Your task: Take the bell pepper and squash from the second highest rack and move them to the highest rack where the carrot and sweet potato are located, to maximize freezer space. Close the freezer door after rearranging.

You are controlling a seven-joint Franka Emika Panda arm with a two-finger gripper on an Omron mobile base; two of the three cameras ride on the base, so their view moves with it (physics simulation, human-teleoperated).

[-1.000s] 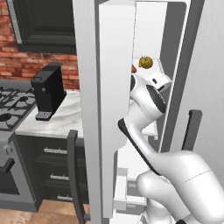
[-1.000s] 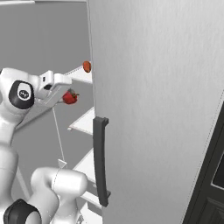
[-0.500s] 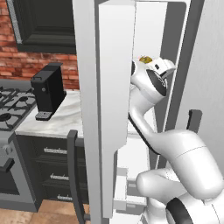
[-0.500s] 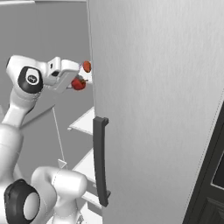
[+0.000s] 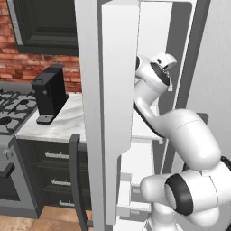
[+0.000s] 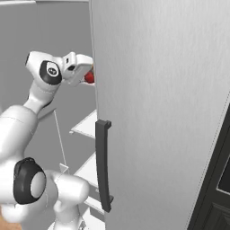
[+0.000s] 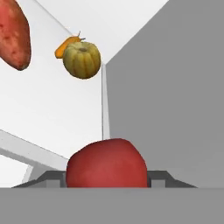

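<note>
The jaws are clamped on the red bell pepper (image 7: 106,162), which sits at 6 o'clock in the hand view, pressed between them. Over the last second the arm has risen and reached deeper into the freezer (image 5: 153,27), lifting the pepper toward the top shelf; judged, release comes next. On that shelf ahead sit the squash (image 7: 82,59) at 11 o'clock, the carrot (image 7: 65,45) just behind it, touching or nearly so, and the sweet potato (image 7: 14,34) at 10 o'clock. The freezer door (image 6: 161,112) stands open.
</note>
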